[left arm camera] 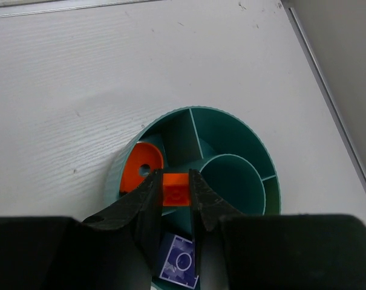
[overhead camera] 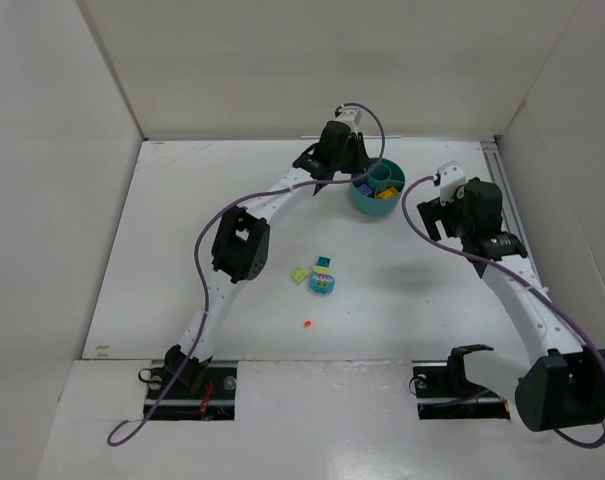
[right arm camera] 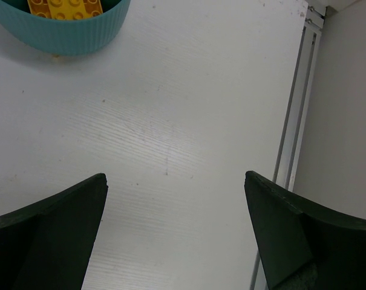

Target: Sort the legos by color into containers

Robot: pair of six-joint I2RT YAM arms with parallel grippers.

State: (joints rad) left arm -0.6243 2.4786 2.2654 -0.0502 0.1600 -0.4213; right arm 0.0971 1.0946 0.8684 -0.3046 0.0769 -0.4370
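The round teal tub (overhead camera: 368,204) stands at the back of the table. My left gripper (left arm camera: 175,176) hovers over it, shut on a small orange-red brick (left arm camera: 176,188). Below it in the tub lie an orange-red round piece (left arm camera: 140,166) and a purple brick (left arm camera: 179,261). A yellow brick (right arm camera: 66,7) lies in the tub's near-right wedge. My right gripper (right arm camera: 175,181) is open and empty above bare table, right of the tub (right arm camera: 62,30). Mid-table lie a light green brick (overhead camera: 300,274), a small blue-and-green brick (overhead camera: 324,262), a teal round piece (overhead camera: 323,283) and a tiny orange-red bit (overhead camera: 308,323).
White walls enclose the table on three sides. A metal rail (right arm camera: 294,139) runs along the right edge, close to my right gripper. Purple cables trail from both arms.
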